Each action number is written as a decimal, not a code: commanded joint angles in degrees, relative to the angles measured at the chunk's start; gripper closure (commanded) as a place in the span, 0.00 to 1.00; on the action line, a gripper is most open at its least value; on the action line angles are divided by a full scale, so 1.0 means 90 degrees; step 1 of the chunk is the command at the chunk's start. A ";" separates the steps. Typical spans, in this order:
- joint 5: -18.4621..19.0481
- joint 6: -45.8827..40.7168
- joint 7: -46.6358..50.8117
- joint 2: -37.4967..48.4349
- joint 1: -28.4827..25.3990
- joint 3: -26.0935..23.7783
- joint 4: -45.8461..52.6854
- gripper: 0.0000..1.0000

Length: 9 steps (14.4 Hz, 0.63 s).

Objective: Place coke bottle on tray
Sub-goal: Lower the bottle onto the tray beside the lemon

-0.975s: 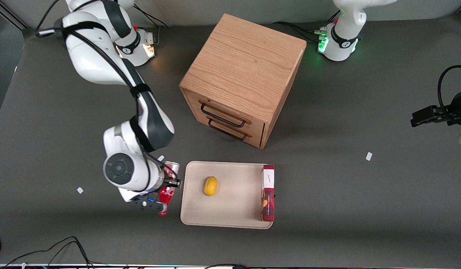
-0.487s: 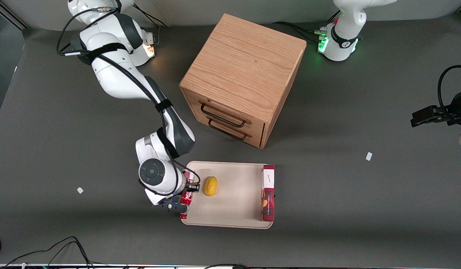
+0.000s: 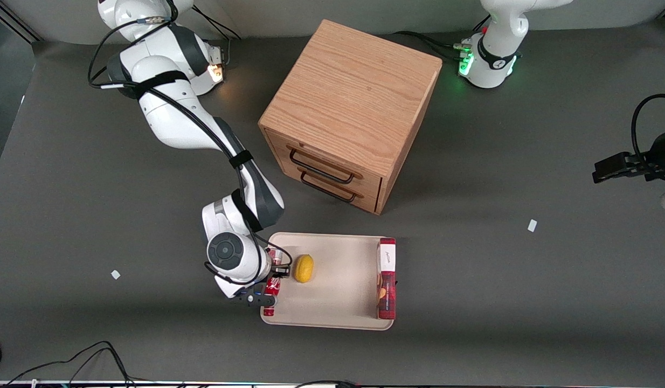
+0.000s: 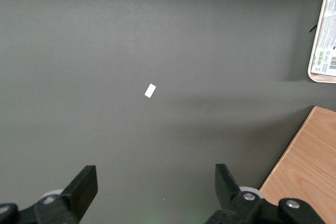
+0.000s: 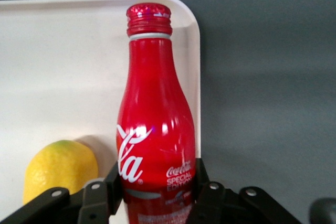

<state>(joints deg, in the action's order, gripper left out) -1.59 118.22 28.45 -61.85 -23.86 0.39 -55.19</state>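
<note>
Two fingers of the pincer (image 5: 157, 192) pinch the bottle (image 5: 156, 124) low on its body, over the tray's (image 3: 332, 307) rim at the working arm's end, beside a lemon (image 3: 303, 268). Glossy and rigid, it looks slippery; that low grip seems sound. White script reads "Coca-Cola", smaller "SPECIAL EDITION"

We can read white script on the coke bottle (image 5: 156, 135) that the gripper (image 5: 157, 192) clamps by its lower body over the tray (image 5: 63, 51): the tail of the brand script, "la", and beneath it a small "Coca-Cola" with "SPECIAL EDITION". Finer white print lower on the bottle is too small for us to read. The red box (image 3: 387, 277) on the tray carries script on its white end that we cannot make out.
</note>
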 commanded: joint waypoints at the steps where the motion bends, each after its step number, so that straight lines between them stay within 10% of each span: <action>1: 0.0049 0.0029 -0.0095 -0.0169 -0.0074 0.0074 0.0292 0.88; 3: 0.0049 0.0029 -0.0095 -0.0179 -0.0064 0.0074 0.0282 0.49; 4: 0.0049 0.0039 -0.0085 -0.0198 -0.0074 0.0074 0.0273 0.05; 9: 0.0049 0.0117 -0.0085 -0.0199 -0.0035 0.0064 0.0263 0.00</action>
<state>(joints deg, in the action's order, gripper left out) -1.58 119.17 28.43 -62.53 -23.93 0.44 -54.85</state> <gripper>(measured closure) 0.040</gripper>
